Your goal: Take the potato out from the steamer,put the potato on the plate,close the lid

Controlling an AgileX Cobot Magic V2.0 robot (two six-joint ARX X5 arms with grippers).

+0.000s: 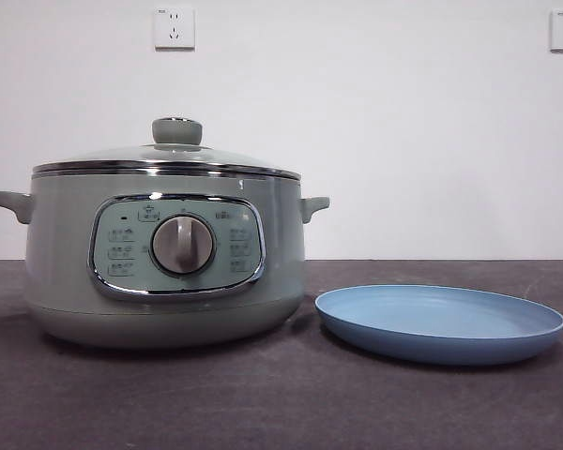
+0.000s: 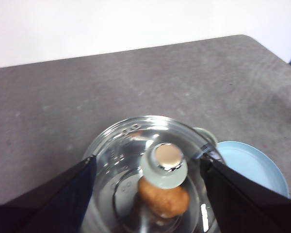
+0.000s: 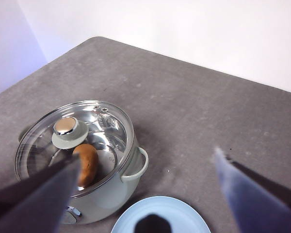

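Your plate (image 1: 440,325) sits nearest, empty | lid (image 1: 169,157) shuts steamer (image 1: 164,272) | potato (image 2: 163,198) shows only through glass | left end effector (image 2: 148,187) wide above knob | right end effector (image 3: 145,194) wide, blurred

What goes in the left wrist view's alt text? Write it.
Seen from above, a potato lies inside the steamer under its closed glass lid. The left pincer hangs open over the lid's knob, and a blue plate sits beside the steamer on a grey table.

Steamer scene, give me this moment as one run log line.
lid: on steamer | potato: inside | plate: empty, beside steamer | left end effector: open over lid knob | right end effector: open above plate
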